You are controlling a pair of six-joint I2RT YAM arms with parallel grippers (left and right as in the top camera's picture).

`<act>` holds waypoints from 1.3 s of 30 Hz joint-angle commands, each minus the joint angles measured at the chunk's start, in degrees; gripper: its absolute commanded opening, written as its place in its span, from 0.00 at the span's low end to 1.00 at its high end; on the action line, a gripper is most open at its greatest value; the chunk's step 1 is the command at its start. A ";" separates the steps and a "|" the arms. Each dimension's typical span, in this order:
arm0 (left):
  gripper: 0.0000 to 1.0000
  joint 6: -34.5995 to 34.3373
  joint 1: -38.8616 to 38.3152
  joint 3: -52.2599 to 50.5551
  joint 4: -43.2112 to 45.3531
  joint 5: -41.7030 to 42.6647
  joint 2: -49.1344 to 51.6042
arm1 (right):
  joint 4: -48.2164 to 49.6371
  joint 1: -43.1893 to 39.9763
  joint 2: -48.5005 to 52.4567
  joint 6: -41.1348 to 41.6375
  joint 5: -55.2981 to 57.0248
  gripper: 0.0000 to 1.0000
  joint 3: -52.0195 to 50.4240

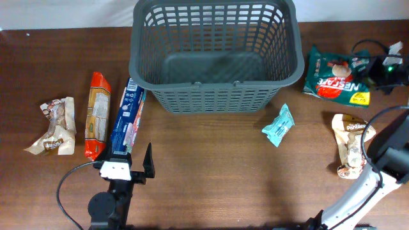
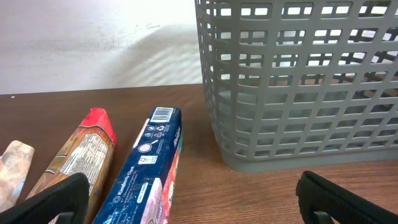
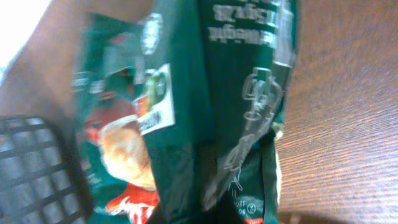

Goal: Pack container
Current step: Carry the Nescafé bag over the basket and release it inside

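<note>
One container (image 1: 214, 96) ahead, right of left gripper (image 1: 130, 160).

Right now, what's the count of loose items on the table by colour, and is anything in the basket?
Beige packets: 2
Orange-red packet: 1
Blue box: 1
Teal sachet: 1
Green Nescafe bag: 0 (held in right gripper)
Total: 5 loose items, with nothing in the grey basket.
</note>
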 commanded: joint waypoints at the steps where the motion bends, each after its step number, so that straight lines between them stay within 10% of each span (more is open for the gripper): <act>1: 0.99 -0.15 -0.02 -0.42 0.11 0.42 -0.48 | 1.66 0.26 -10.12 0.26 -6.43 0.04 1.11; 27: 0.99 -0.15 -0.02 -0.42 0.13 0.42 -0.48 | 16.02 0.55 -43.67 5.90 -19.17 0.04 1.22; 39: 0.99 -0.15 -0.02 -0.42 0.13 0.42 -0.48 | 15.61 23.08 -38.38 7.13 -9.03 0.04 1.18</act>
